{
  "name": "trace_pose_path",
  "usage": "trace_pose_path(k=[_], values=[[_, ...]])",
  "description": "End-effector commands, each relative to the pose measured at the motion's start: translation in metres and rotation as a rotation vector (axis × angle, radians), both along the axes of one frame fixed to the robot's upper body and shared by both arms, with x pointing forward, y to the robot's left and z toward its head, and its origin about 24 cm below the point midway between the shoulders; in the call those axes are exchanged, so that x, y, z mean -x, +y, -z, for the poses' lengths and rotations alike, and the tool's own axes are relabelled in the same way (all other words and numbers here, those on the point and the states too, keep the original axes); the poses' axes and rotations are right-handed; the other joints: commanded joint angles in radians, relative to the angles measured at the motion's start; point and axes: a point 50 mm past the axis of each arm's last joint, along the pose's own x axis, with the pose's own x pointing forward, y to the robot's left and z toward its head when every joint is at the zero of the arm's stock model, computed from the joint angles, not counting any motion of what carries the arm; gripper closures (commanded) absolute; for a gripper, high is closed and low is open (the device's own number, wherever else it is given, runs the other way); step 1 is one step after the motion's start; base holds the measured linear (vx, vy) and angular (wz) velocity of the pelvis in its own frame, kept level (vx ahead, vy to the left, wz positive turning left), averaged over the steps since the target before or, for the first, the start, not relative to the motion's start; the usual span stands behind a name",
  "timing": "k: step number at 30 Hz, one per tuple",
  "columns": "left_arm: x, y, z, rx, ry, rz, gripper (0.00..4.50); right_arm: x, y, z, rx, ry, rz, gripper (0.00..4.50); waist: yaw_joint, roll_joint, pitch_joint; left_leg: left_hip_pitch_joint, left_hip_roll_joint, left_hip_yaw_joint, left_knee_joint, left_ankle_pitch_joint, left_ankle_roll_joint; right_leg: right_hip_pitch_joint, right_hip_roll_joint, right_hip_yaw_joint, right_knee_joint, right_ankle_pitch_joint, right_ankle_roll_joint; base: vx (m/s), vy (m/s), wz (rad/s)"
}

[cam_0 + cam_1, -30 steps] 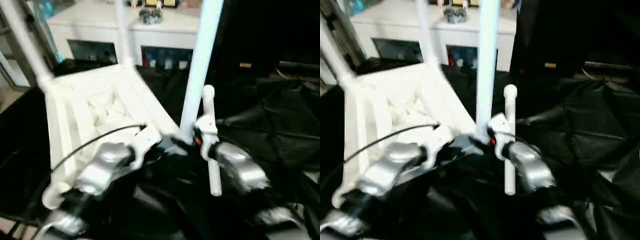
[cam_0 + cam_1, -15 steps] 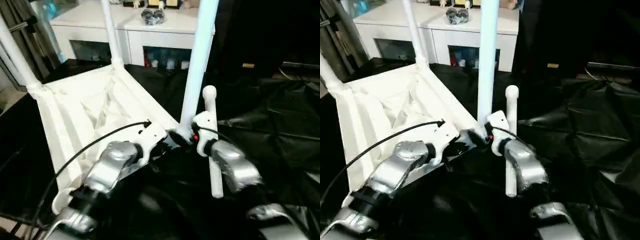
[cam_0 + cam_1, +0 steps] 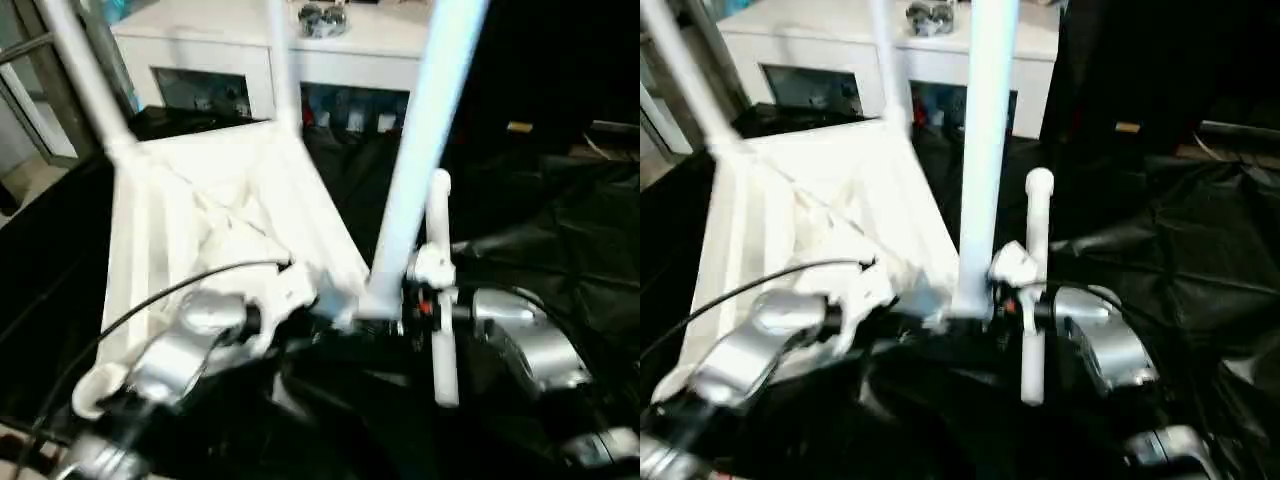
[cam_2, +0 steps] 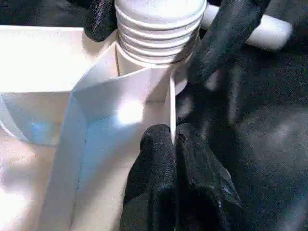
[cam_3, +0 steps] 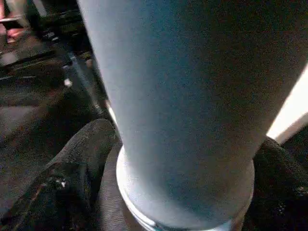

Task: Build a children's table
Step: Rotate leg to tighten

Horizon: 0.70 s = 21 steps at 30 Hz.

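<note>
1. Black sheeting (image 3: 560, 230) covers the worktop under all the parts.
2. Tabletop (image 3: 200, 215) lies upside down on the sheeting, ribbed underside up, on the robot's left.
3. 3 legs stand in its corner sockets: near leg (image 3: 985, 150), far-left leg (image 3: 85, 80), far-right leg (image 3: 283, 65).
4. Loose leg (image 3: 1035, 290) lies just beside the near leg's base.
5. Right end effector (image 5: 178, 192): fingers (image 5: 72, 168) spread, 1 on each side of the near leg's base.
6. Left end effector (image 4: 174, 144): fingers together, pinching the tabletop's thin rim beside the threaded socket (image 4: 159, 29).
</note>
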Motion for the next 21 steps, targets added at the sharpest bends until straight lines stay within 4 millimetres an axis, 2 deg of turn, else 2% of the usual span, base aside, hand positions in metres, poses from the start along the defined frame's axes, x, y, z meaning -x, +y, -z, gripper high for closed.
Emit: trace_pose_path(k=[1, 4, 9, 12, 16, 17, 18, 19, 20, 21], values=[[0.009, -0.009, -0.003, 0.048, 0.017, 0.097, 4.50, 0.006, 0.004, 0.004, 0.012, 0.037, -0.047, 0.85, 0.001, -0.006, -0.050, 0.003, 0.047, -0.011, -0.062, -0.097, 0.102, 0.058, -0.080, 0.051, -0.068, -0.079, -0.244, 0.000, 0.000, 0.00], [0.010, -0.004, -0.003, 0.037, 0.026, 0.108, 4.50, 0.008, 0.004, 0.003, 0.014, 0.050, -0.060, 1.05, 0.001, -0.005, -0.051, 0.004, 0.046, -0.011, -0.062, -0.093, 0.089, 0.059, -0.080, 0.052, -0.067, -0.076, -0.240, 0.000, 0.000, 0.00], [0.012, 0.001, -0.003, 0.026, 0.034, 0.118, 4.50, 0.012, 0.006, 0.003, 0.000, 0.079, -0.087, 1.50, 0.004, -0.004, -0.055, 0.003, 0.045, -0.011, -0.058, -0.051, 0.101, 0.061, -0.079, 0.051, -0.058, -0.002, -0.249, 0.000, 0.000, 0.00], [0.012, 0.001, -0.002, 0.027, 0.034, 0.108, 4.50, 0.012, 0.009, 0.004, -0.013, 0.088, -0.074, 1.64, 0.005, -0.007, -0.055, 0.003, 0.045, -0.011, -0.058, -0.054, 0.101, 0.061, -0.079, 0.051, -0.058, -0.008, -0.250, 0.000, 0.000, 0.00], [0.001, -0.004, 0.002, 0.012, -0.001, 0.004, 4.50, 0.003, 0.012, 0.013, 0.015, 0.057, 0.054, 1.67, 0.001, -0.008, -0.051, 0.002, 0.044, -0.010, -0.060, -0.079, 0.084, 0.059, -0.080, 0.052, -0.065, -0.061, -0.240, 0.000, 0.000, 0.00], [-0.007, -0.007, 0.004, 0.002, -0.016, -0.070, 4.50, -0.005, 0.014, 0.021, 0.059, 0.026, 0.166, 1.68, -0.003, -0.008, -0.040, 0.007, 0.041, -0.010, -0.067, -0.145, 0.055, 0.055, -0.081, 0.050, -0.082, -0.193, -0.218, 0.000, 0.000, 0.00], [-0.015, -0.011, 0.005, -0.005, -0.027, -0.137, 4.50, -0.014, 0.015, 0.028, 0.097, 0.010, 0.301, 1.69, -0.006, -0.006, -0.037, 0.011, 0.039, -0.009, -0.068, -0.176, 0.041, 0.051, -0.082, 0.050, -0.088, -0.255, -0.206, 0.000, 0.000, 0.00], [-0.019, -0.013, 0.005, -0.008, -0.031, -0.166, 4.50, -0.018, 0.015, 0.031, 0.114, 0.007, 0.368, 1.69, -0.013, -0.007, -0.030, 0.021, 0.036, -0.012, -0.072, -0.237, 0.007, 0.048, -0.083, 0.048, -0.101, -0.395, -0.177, 0.000, 0.000, 0.00], [-0.023, -0.018, 0.005, -0.001, -0.038, -0.205, 4.50, -0.022, 0.017, 0.035, 0.112, 0.028, 0.443, 1.69, -0.017, -0.009, -0.029, 0.022, 0.035, -0.015, -0.075, -0.252, -0.004, 0.050, -0.084, 0.047, -0.105, -0.442, -0.159, -0.064, -0.003, -0.04], [-0.026, -0.021, 0.005, 0.004, -0.042, -0.228, 4.50, -0.024, 0.018, 0.037, 0.109, 0.046, 0.485, 1.70, -0.023, -0.009, -0.033, 0.019, 0.034, -0.020, -0.076, -0.259, -0.013, 0.054, -0.086, 0.047, -0.107, -0.477, -0.133, -0.056, 0.001, -0.06]])
